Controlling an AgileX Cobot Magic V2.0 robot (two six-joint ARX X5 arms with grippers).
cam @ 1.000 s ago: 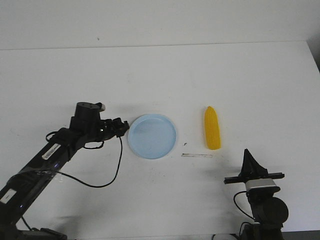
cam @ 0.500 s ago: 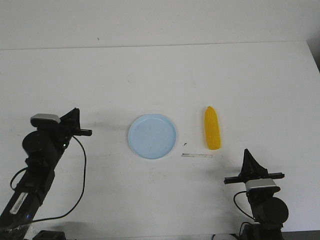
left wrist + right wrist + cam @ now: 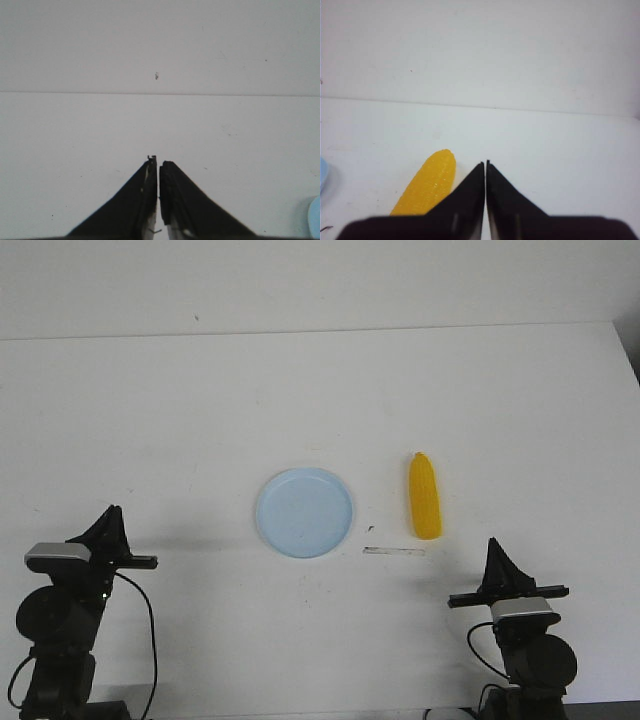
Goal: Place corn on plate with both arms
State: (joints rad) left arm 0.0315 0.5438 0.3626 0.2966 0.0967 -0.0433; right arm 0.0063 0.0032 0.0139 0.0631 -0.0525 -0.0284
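Note:
The yellow corn (image 3: 424, 496) lies on the white table, right of the pale blue plate (image 3: 304, 512) and apart from it. In the right wrist view the corn (image 3: 426, 184) sits just beside my shut right gripper (image 3: 485, 162), not touching it. My right gripper (image 3: 494, 544) stands near the front right, below the corn. My left gripper (image 3: 112, 510) is folded back at the front left, far from the plate. It is shut with nothing held (image 3: 158, 160). A sliver of the plate (image 3: 315, 218) shows at the edge of the left wrist view.
A thin pale strip (image 3: 394, 551) lies on the table just in front of the corn, between plate and corn. A small dark speck (image 3: 371, 529) sits beside it. The table's far edge (image 3: 320, 332) meets a white wall.
The left arm has pulled back from the plate's left rim to the front left corner and folded up. The right arm, the corn and the plate have stayed where they were.

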